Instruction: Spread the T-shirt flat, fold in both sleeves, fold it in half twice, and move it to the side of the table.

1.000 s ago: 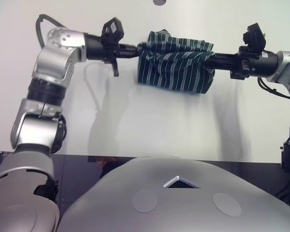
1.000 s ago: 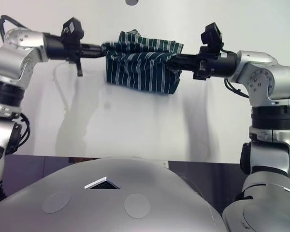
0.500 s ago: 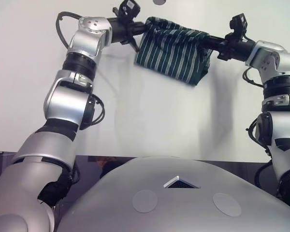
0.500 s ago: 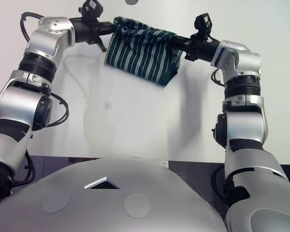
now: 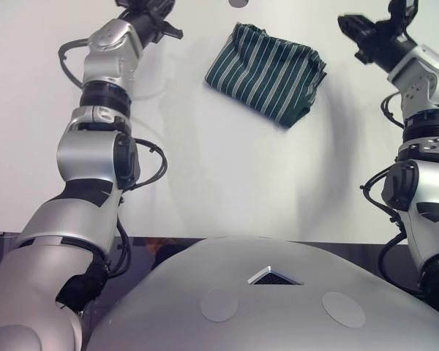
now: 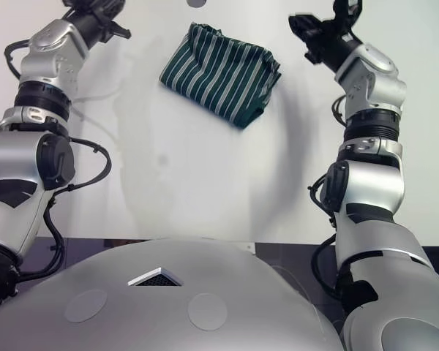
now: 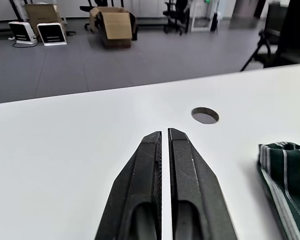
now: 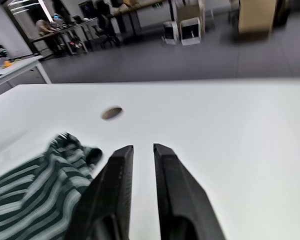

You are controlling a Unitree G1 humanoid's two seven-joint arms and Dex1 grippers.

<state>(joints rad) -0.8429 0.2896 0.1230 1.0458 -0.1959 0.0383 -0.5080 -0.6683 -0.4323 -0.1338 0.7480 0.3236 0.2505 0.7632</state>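
Note:
The T-shirt [image 5: 267, 73], dark green with white stripes, lies folded into a compact rectangle on the far middle of the white table [image 5: 227, 183], turned at a slight angle. My left gripper [image 7: 164, 134] hovers to its far left, above the table, fingers shut with nothing between them; the shirt's edge [image 7: 285, 175] lies off to one side of it. My right gripper [image 8: 140, 147] is raised at the far right [image 5: 351, 29], open and empty, with the shirt [image 8: 35, 200] beside it. Neither gripper touches the cloth.
A round cable hole [image 7: 205, 115] is set in the tabletop just beyond the shirt. The near half of the table is bare white surface. Beyond the far edge lies an open room floor with boxes [image 7: 115, 27] and chairs.
Both grippers have let go of the shirt, which has dropped from hanging between them to lying on the table. Both arms have pulled outward and farther away from it.

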